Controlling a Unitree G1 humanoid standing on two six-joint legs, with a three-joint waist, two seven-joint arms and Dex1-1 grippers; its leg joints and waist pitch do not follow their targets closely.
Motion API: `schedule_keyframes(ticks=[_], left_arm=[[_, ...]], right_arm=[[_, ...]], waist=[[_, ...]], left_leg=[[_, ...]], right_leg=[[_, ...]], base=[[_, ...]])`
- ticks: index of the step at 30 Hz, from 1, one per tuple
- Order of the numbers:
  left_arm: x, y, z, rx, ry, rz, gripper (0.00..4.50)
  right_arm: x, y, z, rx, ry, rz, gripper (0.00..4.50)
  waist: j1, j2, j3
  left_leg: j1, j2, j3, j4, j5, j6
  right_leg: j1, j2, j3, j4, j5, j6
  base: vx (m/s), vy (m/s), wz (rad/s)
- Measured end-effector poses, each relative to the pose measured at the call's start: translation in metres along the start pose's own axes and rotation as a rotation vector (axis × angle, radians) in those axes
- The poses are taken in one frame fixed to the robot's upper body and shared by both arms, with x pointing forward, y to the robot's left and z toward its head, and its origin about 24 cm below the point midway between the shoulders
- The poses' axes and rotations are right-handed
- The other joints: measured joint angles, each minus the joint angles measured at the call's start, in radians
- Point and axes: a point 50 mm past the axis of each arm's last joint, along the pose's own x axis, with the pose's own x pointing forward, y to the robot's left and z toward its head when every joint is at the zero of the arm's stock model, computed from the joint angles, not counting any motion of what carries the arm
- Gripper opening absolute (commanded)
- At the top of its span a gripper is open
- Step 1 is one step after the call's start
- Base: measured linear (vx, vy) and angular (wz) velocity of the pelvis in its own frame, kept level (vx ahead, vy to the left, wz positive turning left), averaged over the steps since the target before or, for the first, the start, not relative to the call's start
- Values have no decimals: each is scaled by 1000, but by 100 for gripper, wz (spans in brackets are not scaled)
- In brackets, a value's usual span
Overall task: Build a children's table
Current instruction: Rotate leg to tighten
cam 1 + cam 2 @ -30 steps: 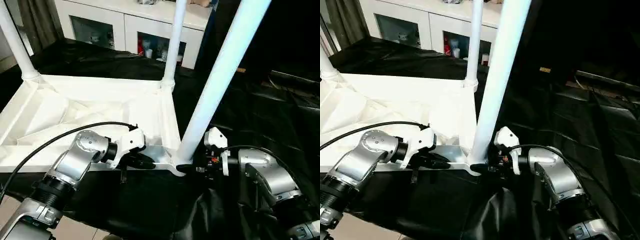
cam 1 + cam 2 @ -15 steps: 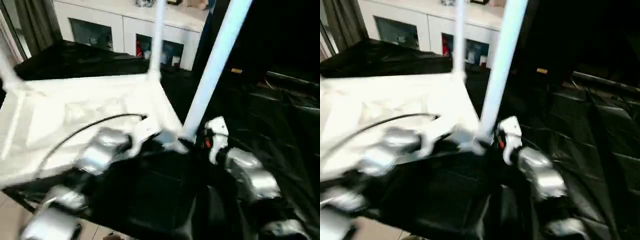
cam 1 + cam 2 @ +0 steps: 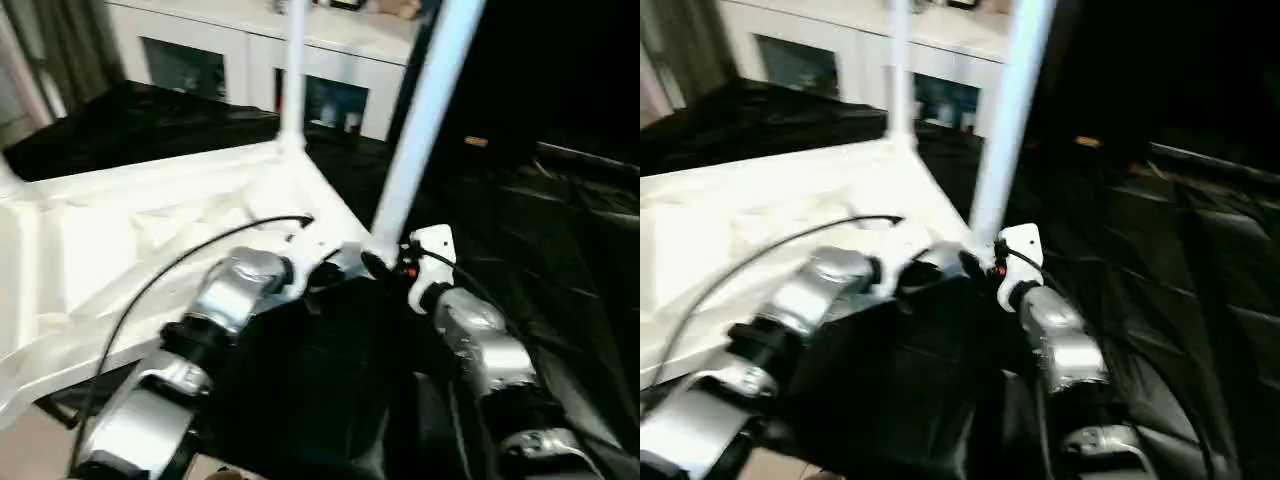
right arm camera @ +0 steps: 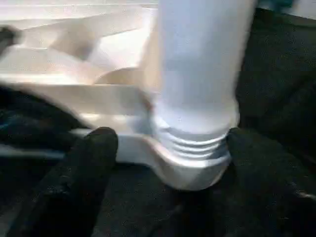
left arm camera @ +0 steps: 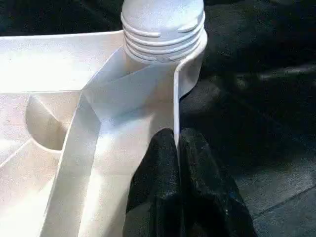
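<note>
White plastic table top (image 3: 150, 230) is being pinched at its rim by the clenched left gripper (image 5: 177, 148), while the right gripper (image 4: 168, 163) is straddling the near leg (image 3: 420, 130), jaws spread.

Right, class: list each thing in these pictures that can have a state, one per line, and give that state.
Table top: upside down, ribbed underside facing up.
Near leg: standing in its corner socket, screw threads still showing.
Far leg: upright in its socket.
Left gripper: shut on the table top's rim.
Right gripper: open, fingers either side of the near leg's base.
Cabinet: glass doors closed.
</note>
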Motion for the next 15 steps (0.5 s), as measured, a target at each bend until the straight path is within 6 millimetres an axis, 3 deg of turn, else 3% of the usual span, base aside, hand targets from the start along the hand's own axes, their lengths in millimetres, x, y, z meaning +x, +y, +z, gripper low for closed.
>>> schedule_keyframes(ticks=[9,15], left_arm=[[-42,3,-22,61,-5,-201,0],[-50,-15,-24,88,-1,-373,0]], right_arm=[[-24,-7,10,-137,97,325,387],[-29,-1,12,-174,119,432,387]], waist=[[8,-1,0],[34,-1,1]], left_leg=[[1,2,1,-2,0,0],[1,2,4,-2,0,0]], right_leg=[[-2,1,-1,-3,-2,0],[0,-1,0,-2,-3,0]], base=[[0,0,0],[0,0,0]])
